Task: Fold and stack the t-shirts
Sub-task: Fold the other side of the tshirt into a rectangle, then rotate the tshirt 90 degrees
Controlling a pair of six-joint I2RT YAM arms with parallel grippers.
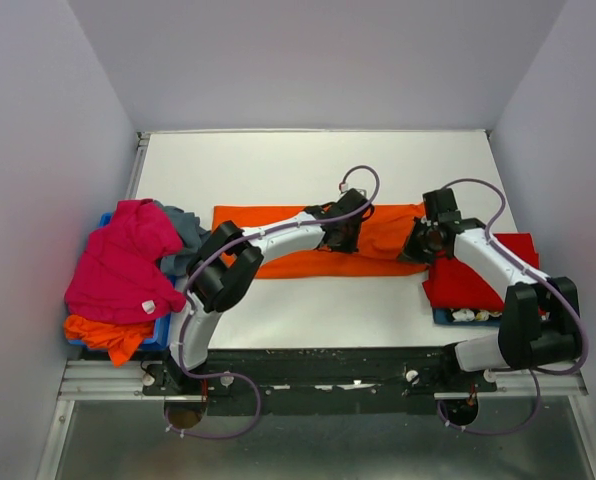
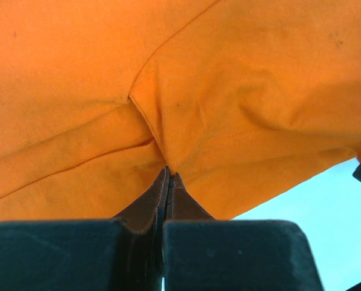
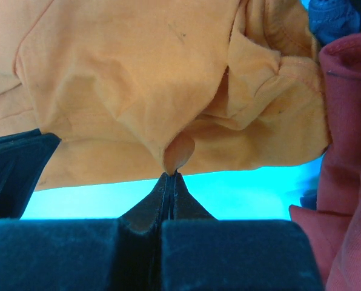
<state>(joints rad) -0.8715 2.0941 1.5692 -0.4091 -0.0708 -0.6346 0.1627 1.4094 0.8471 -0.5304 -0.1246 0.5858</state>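
A bright orange t-shirt (image 1: 288, 240) lies folded into a long strip across the middle of the table. My left gripper (image 1: 340, 236) is shut on a pinch of its cloth (image 2: 168, 159) near the strip's middle. My right gripper (image 1: 421, 245) is shut on a small tuck of the same shirt (image 3: 179, 151) at its right end. A folded red t-shirt (image 1: 488, 270) lies at the right, and its edge shows in the right wrist view (image 3: 350, 151). A magenta pink t-shirt (image 1: 123, 265) tops a pile at the left, over a grey-blue one (image 1: 185, 232) and another orange one (image 1: 103, 335).
The left pile sits in a blue bin (image 1: 160, 335) at the table's left edge. A blue tray (image 1: 458, 318) lies under the red shirt at the front right. White table (image 1: 318, 165) lies behind the strip, with grey walls around.
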